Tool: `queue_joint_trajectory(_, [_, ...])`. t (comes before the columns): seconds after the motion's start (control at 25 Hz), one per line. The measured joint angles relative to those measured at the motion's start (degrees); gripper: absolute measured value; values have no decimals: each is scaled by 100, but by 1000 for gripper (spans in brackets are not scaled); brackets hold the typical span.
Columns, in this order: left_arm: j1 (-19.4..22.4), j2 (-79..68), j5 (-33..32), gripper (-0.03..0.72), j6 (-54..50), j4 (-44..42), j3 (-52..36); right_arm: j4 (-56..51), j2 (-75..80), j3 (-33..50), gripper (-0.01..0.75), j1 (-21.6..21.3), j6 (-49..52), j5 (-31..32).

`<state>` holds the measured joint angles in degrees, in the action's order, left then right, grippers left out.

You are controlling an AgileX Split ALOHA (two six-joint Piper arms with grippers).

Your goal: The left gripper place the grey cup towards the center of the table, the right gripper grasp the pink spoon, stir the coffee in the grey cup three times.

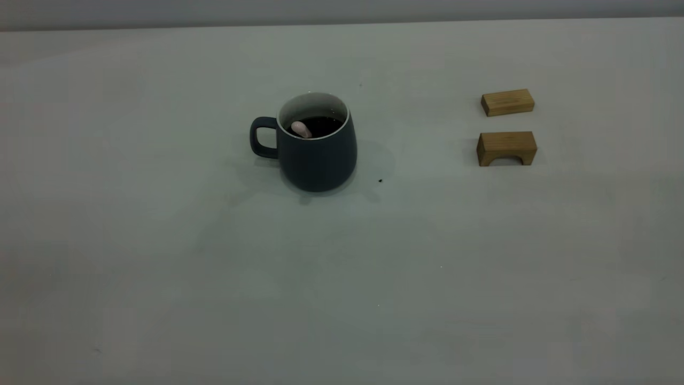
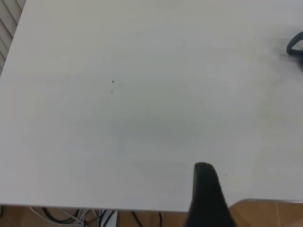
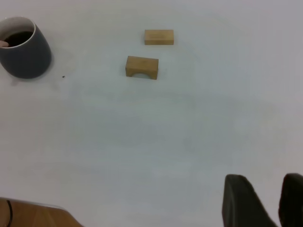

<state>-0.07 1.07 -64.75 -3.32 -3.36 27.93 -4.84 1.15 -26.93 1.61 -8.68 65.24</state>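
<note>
The grey cup (image 1: 318, 158) stands upright near the middle of the table (image 1: 160, 256), its handle to the left. Dark coffee (image 1: 323, 124) fills it. The pink spoon (image 1: 301, 129) stands in the coffee, with only the end of its pink handle showing against the inner wall. Neither gripper appears in the exterior view. My right gripper (image 3: 264, 178) hovers open and empty over bare table, far from the cup (image 3: 26, 56). My left gripper (image 2: 206, 189) shows only as one black part near the table's edge; the cup's handle (image 2: 294, 47) is far from it.
Two tan wooden blocks lie to the right of the cup: a flat one (image 1: 507, 102) behind and an arched one (image 1: 506, 148) in front. The left wrist view shows the table's edge with cables (image 2: 71, 216) below it.
</note>
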Motion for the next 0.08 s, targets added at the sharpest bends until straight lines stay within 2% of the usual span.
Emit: queue_joint_trajectory(0.08, [0, 0, 0, 572, 0, 0, 0, 0, 0, 0, 237, 0, 0, 0])
